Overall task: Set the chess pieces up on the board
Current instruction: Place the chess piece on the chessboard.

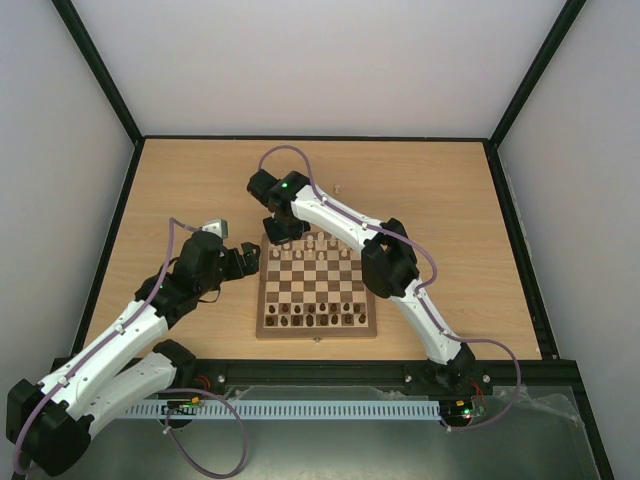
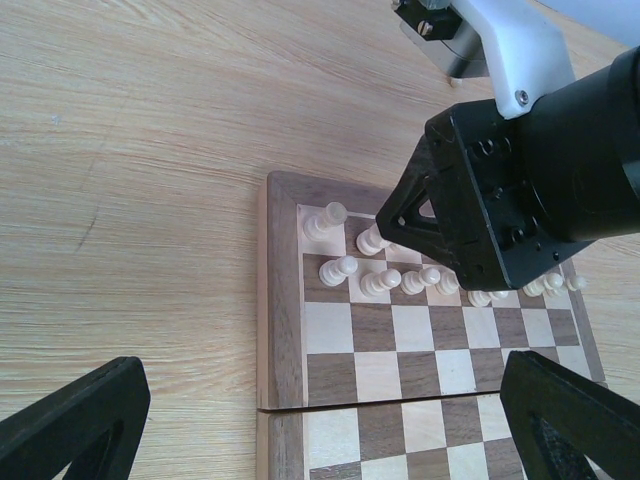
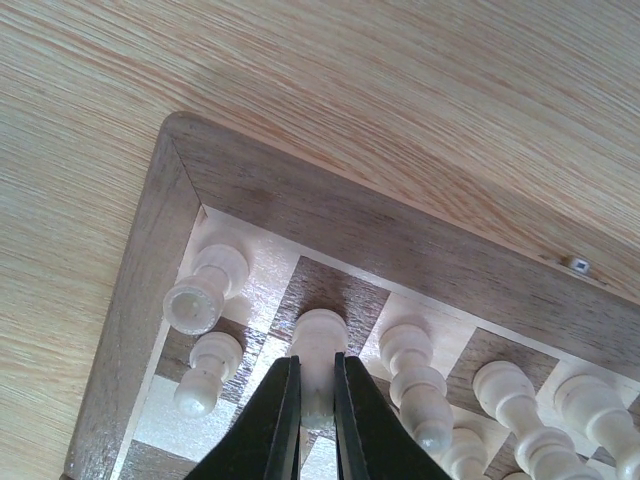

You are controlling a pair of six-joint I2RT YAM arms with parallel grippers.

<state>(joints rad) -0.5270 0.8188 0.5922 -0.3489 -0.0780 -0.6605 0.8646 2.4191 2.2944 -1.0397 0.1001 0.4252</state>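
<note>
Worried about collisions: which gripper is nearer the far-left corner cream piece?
Right: the right gripper pinches the corner piece's neighbour; the left gripper hangs open by the board's edge.

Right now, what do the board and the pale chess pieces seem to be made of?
The board looks like wood: visible grain on its darker frame, satin rather than glossy. The chess pieces look like turned pale wood, smooth with slight sheen, though plastic can't be ruled out.

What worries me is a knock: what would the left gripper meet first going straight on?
Probably the board: the open left gripper points at its border and bare squares, short of the pale pieces. Depth is unclear.
</note>
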